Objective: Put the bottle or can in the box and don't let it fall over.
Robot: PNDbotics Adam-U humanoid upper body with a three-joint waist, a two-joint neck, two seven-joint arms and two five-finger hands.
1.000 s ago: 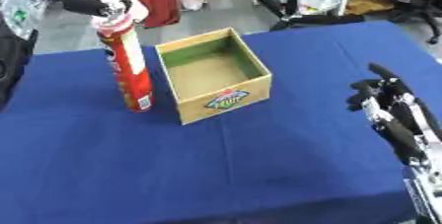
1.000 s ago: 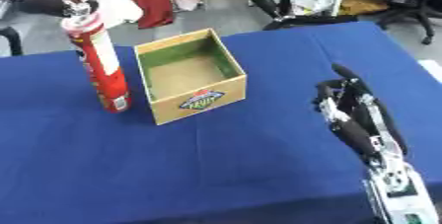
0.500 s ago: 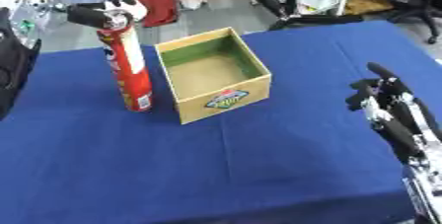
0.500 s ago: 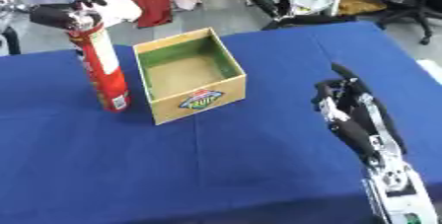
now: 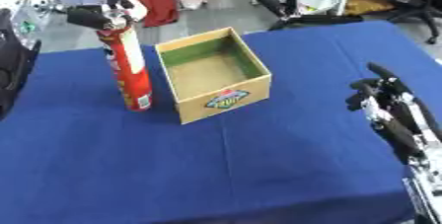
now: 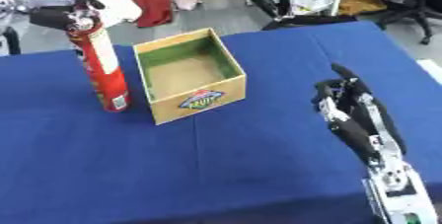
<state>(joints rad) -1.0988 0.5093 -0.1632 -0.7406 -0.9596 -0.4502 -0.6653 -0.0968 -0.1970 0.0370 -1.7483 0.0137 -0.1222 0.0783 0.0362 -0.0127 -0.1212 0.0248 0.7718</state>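
Left eye view. One tall red can (image 5: 126, 70) stands upright on the blue worktop (image 5: 216, 168), near its far left corner and just beside the box (image 5: 213, 81), which lies toward the far edge at the middle. The left hand (image 5: 86, 8) sits at the can's top with fingers curled round the cap end. Judgement: a top grip lets the can be lifted straight up and lowered over the wall without tipping. The box is open-topped, its floor bare, with a label on the near wall. The can is not yet in it.

Right eye view. Same layout: can base on the cloth, its side close to the box's left wall but whether touching I cannot tell. The right hand (image 6: 354, 114) hangs idle over the right edge, fingers relaxed and apart, holding nothing. Judgement: parked clear of the box so it will not knock it.

Count: one can, one box, two hands, one worktop.
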